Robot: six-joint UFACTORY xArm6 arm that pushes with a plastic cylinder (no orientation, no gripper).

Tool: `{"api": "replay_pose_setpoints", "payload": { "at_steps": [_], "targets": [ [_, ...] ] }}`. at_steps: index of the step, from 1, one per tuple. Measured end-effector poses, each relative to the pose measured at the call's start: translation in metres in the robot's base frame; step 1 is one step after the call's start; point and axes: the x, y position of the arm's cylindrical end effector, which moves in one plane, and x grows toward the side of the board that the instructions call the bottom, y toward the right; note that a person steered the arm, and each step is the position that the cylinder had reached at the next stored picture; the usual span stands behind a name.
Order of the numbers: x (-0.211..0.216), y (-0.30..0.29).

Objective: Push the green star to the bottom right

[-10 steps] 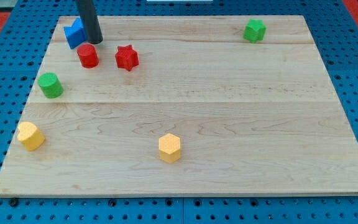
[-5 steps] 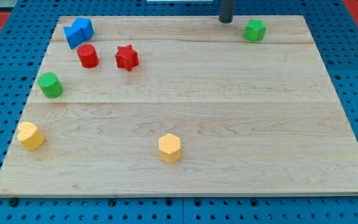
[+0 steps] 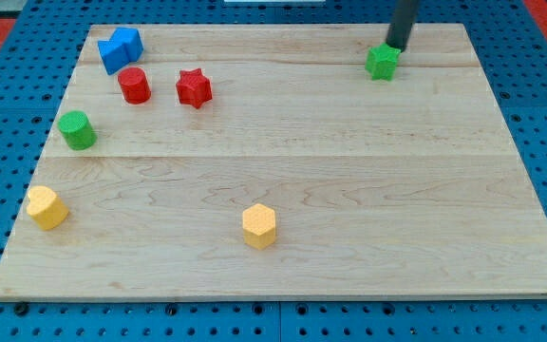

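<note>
The wooden desk (image 3: pixel 349 190) carried everything. My tip (image 3: pixel 394 48) sat at the view's top right, touching the upper right edge of the green star (image 3: pixel 382 63). No fingers on this rod, so nothing to report there. Blue block (image 3: pixel 120 48), red cylinder (image 3: pixel 134 85) and red star (image 3: pixel 194 87) clustered top left.
</note>
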Motion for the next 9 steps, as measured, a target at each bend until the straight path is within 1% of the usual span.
{"api": "replay_pose_setpoints", "payload": {
  "at_steps": [1, 2, 3, 4, 5, 6, 7, 8, 9],
  "targets": [
    [0.083, -0.005],
    [0.14, -0.005],
    [0.104, 0.046],
    [0.065, 0.022],
    [0.092, -0.024],
    [0.16, -0.025],
    [0.12, -0.005],
    [0.071, -0.009],
    [0.096, -0.044]
  ]
}}
